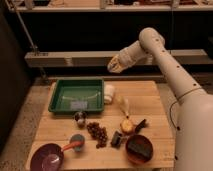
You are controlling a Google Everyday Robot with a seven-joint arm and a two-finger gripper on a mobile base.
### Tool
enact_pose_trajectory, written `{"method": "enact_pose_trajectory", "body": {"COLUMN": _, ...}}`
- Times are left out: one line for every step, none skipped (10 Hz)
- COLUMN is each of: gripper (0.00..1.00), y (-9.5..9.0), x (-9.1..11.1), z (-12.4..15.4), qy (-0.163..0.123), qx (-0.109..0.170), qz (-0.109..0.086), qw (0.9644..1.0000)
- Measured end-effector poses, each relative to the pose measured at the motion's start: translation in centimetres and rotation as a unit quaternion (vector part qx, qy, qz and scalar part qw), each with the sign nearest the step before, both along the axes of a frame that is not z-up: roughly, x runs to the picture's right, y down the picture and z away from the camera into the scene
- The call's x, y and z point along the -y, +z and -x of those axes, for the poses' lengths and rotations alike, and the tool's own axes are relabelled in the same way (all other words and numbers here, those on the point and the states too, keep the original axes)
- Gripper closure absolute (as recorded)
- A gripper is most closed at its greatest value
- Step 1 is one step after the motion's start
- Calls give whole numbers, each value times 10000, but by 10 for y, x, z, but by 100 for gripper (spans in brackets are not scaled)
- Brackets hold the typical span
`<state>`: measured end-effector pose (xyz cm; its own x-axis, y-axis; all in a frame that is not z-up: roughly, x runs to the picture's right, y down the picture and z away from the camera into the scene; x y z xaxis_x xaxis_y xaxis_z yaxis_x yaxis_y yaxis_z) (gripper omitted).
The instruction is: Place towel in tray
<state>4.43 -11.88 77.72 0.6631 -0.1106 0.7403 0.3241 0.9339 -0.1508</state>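
Note:
A white rolled towel (108,93) lies on the wooden table (150,102), touching the right outer edge of the green tray (76,95). The tray holds only a small pale card (78,105). My gripper (113,65) hangs in the air above and slightly behind the towel, at the end of the white arm (160,55) that reaches in from the right. It holds nothing that I can see.
At the table's front are a maroon bowl (47,156) with an orange-handled scoop (75,144), a bunch of grapes (97,133), a small round dark-and-white object (80,118), an onion-like bulb (127,125), dark small items and a brown bowl (139,148). A metal shelf (65,57) runs behind the table.

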Motion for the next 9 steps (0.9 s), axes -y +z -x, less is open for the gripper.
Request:
{"method": "enact_pose_trajectory", "body": {"gripper": 100, "y": 0, "x": 0, "z": 2, "qy": -9, "qx": 9, "qz": -1, "qw": 10000}}
{"method": "enact_pose_trajectory", "body": {"gripper": 100, "y": 0, "x": 0, "z": 2, "qy": -8, "qx": 7, "qz": -2, "qw": 10000}}
{"method": "enact_pose_trajectory", "body": {"gripper": 100, "y": 0, "x": 0, "z": 1, "qy": -7, "qx": 6, "qz": 0, "qw": 10000}}
{"method": "enact_pose_trajectory", "body": {"gripper": 100, "y": 0, "x": 0, "z": 1, "qy": -8, "qx": 7, "qz": -1, "qw": 10000}}
{"method": "enact_pose_trajectory", "body": {"gripper": 100, "y": 0, "x": 0, "z": 1, "qy": -8, "qx": 31, "qz": -11, "qw": 10000}}
{"method": "enact_pose_trajectory", "body": {"gripper": 100, "y": -1, "x": -1, "z": 2, "qy": -2, "qx": 108, "qz": -59, "qw": 9999}}
{"method": "enact_pose_trajectory", "body": {"gripper": 100, "y": -4, "x": -4, "z": 5, "qy": 31, "qx": 288, "qz": -228, "qw": 9993}}
{"method": "enact_pose_trajectory", "body": {"gripper": 100, "y": -9, "x": -14, "z": 14, "qy": 90, "qx": 564, "qz": -560, "qw": 9968}}
{"method": "enact_pose_trajectory", "body": {"gripper": 100, "y": -14, "x": -25, "z": 25, "qy": 161, "qx": 761, "qz": -903, "qw": 9929}}
